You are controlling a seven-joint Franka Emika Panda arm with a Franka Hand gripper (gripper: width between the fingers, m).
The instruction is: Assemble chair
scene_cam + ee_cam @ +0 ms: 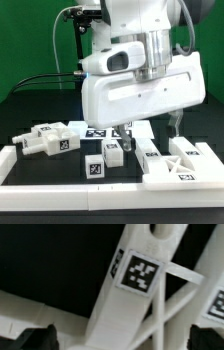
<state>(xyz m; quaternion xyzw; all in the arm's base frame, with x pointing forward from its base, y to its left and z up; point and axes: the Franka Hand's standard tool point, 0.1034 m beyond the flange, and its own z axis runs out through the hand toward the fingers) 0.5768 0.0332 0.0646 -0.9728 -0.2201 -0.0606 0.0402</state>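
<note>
The chair's white tagged parts lie loose on the black table. In the exterior view, blocky pieces [47,140] lie at the left, two small blocks [96,167] near the front, a long bar [150,156] in the middle and an X-braced panel [186,165] at the right. My gripper [152,128] hangs low over the long bar, both fingers showing below the hand's body. In the wrist view, the gripper [120,341] is open, with its dark fingertips [35,339] far apart on either side of a tagged white bar [138,274]. They do not touch the bar.
The marker board [98,131] lies flat behind the parts. A long white border rail [70,192] runs along the front and another rail [8,158] along the exterior view's left. Cables hang behind the arm, with a green backdrop beyond.
</note>
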